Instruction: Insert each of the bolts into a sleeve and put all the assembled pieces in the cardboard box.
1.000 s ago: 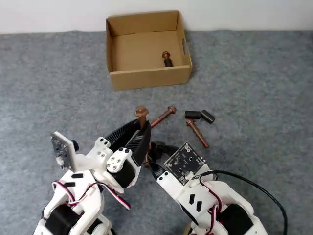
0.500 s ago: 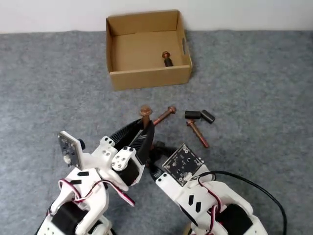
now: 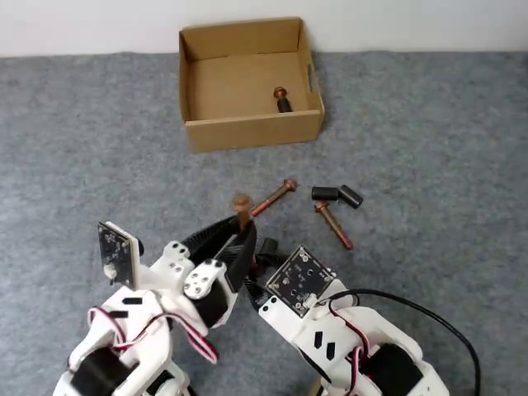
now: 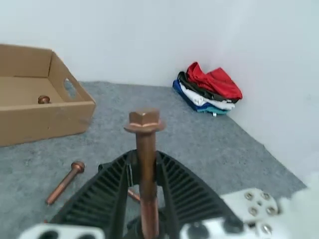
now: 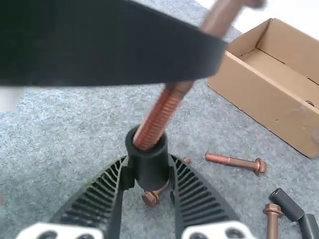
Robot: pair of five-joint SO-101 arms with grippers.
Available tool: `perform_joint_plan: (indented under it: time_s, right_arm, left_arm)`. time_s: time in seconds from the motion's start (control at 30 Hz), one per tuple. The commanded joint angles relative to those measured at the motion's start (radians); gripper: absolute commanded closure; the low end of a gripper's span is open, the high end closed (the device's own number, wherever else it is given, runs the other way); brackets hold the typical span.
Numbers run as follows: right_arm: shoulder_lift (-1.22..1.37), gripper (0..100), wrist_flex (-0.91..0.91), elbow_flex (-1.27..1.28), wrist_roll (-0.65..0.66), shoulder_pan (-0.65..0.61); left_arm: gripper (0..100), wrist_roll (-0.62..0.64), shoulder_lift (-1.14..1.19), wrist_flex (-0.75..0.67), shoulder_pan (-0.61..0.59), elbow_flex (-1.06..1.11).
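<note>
Left gripper is clamped narrow on the shank of a bolt, head up. Right gripper is closed around a black sleeve with only the threaded tip in its mouth; both sit toward 6 o'clock in the high view, the cardboard box at 12 o'clock. Risk, as judged: the bolt appears tilted to the sleeve, so a push could jam thread on rim or twist the sleeve free — dropping it among the loose bolts at 1 o'clock.

Five bolts, four sleeves, one cardboard box.
</note>
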Motion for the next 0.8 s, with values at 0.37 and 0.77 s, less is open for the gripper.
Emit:
perform_joint_plan:
  time_s: [0.37,0.77]
  right_arm:
    - [-0.008,99.1,-0.019,-0.017,0.002,0.004]
    - [-0.008,99.1,-0.018,-0.017,0.002,0.005]
  left_arm:
    - [100,-0.087,-0.005,0.058,0.012,-0.048]
    - [100,-0.219,-0.005,0.129,0.014,-0.082]
